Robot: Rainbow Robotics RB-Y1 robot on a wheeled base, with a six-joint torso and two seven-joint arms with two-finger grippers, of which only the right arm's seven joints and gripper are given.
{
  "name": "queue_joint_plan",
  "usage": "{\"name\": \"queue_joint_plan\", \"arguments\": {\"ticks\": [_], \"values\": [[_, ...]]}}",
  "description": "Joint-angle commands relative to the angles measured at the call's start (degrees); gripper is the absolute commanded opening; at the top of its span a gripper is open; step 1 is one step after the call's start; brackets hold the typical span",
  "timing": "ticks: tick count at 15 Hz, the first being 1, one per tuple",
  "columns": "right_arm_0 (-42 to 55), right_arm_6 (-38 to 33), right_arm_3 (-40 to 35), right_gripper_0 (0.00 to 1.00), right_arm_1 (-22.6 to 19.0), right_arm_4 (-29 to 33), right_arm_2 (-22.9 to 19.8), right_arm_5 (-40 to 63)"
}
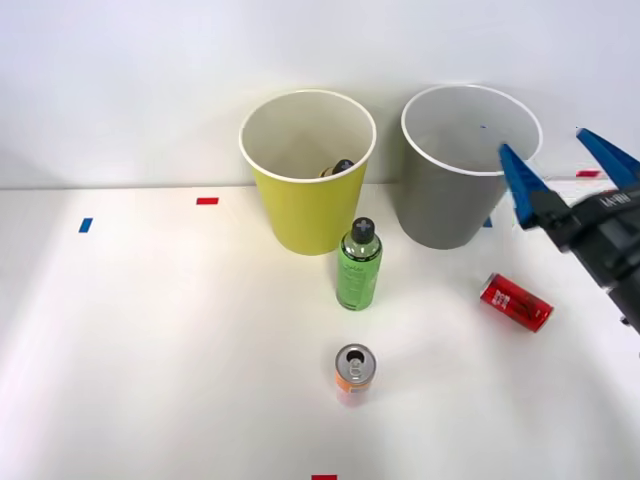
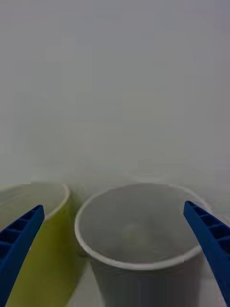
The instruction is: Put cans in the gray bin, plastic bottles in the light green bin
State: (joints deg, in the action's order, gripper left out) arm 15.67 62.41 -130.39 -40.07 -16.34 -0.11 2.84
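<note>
My right gripper (image 1: 558, 156) hangs open and empty at the right, just beside the gray bin (image 1: 440, 205). In the right wrist view its blue fingers (image 2: 19, 240) frame the gray bin (image 2: 143, 268), with the light green bin (image 2: 48, 259) alongside. The light green bin (image 1: 305, 215) stands left of the gray one; a dark object (image 1: 340, 167) lies inside it. A green plastic bottle (image 1: 358, 265) with a black cap stands upright in front of the bins. An orange can (image 1: 354, 372) stands upright nearer me. A red can (image 1: 515, 302) lies on its side below the gripper.
The white table (image 1: 150, 340) carries small tape marks: blue (image 1: 85, 225) at the left, red (image 1: 207, 201) behind, red (image 1: 324, 477) at the front edge. A pale wall rises right behind the bins.
</note>
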Motion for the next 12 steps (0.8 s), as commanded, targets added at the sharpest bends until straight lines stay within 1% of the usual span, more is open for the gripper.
{"name": "queue_joint_plan", "arguments": {"ticks": [1,3,5,8,12], "values": [[11.6,-1.3,-1.2,1.0,2.3,-1.0,-6.7,-3.2],[16.1,-1.9,-1.1,1.0,5.0,-1.3,-8.3,-3.1],[19.7,-2.4,-0.5,1.0,8.8,-1.5,-8.6,-3.1],[21.4,-1.5,4.0,1.0,14.1,-0.8,-8.5,-3.1],[20.7,-0.9,8.0,1.0,17.0,-0.4,-8.5,-3.2]]}}
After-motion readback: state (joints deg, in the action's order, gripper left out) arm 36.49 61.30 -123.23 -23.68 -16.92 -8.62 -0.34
